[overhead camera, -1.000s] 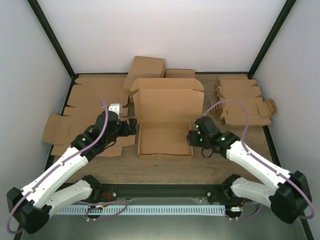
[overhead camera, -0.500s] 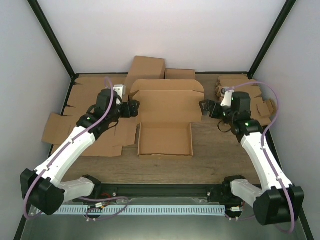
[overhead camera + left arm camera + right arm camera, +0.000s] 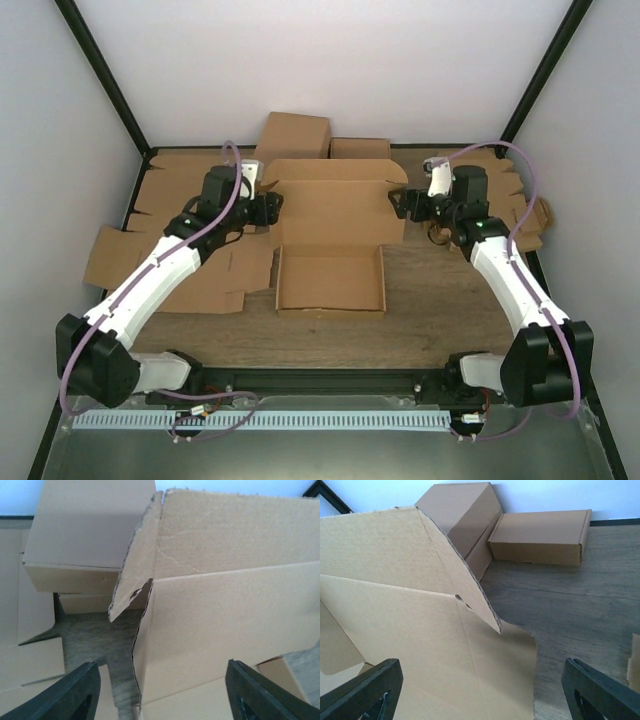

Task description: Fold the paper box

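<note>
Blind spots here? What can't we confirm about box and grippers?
1. Top view: whether the left gripper or right gripper touches the paper box lid; too small to tell.
2. Both wrist views: fingers run off the bottom edge, tips unseen.
3. Top view: the raised lid hides the near sides of the folded boxes behind it.

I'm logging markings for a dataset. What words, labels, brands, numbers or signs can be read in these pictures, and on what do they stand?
None can be read in any view.
The paper box, the flat blanks and the closed boxes behind it are all plain brown cardboard with no print.
</note>
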`<state>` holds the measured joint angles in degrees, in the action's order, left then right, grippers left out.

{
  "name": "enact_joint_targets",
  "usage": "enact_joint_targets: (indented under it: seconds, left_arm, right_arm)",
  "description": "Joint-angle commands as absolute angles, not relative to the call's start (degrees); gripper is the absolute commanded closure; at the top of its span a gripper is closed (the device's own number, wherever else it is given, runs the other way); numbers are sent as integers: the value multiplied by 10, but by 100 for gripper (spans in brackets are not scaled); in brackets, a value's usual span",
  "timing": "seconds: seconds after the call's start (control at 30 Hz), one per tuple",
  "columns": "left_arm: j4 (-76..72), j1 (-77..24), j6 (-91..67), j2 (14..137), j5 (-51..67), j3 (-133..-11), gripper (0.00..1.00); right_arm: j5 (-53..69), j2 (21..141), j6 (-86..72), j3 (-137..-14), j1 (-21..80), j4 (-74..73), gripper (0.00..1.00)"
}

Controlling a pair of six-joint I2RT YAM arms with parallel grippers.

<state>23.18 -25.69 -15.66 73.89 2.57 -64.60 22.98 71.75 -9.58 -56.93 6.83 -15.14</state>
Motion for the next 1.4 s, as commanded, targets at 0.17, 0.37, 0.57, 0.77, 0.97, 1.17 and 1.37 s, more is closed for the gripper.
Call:
enact_joint_targets:
  seconds: [0.17, 0.37, 0.57, 0.77, 0.97, 1.17, 1.37]
  left_arm:
    - [215, -255, -135, 779, 16, -680, 40]
    - [217, -255, -135, 799, 11, -683, 41]
    - [223, -255, -124, 820, 13, -697, 57]
    - [243, -256, -117, 826, 18, -713, 89]
    - [249, -269, -127, 813, 23, -707, 96]
    - [235, -294, -149, 786, -14, -673, 96]
    - [154, -339, -218, 715, -62, -584, 96]
  right_arm:
    - [249, 773, -53, -627, 65, -136, 16]
    - [258, 799, -57, -637, 65, -125, 19]
    - [280, 803, -61, -644, 66, -136, 53]
    - [240, 790, -61, -645, 89, -169, 73]
    - [198, 765, -61, -640, 123, -193, 89]
    - [107, 710, -116, -597, 180, -179, 99]
    - [16, 629, -176, -494, 237, -85, 99]
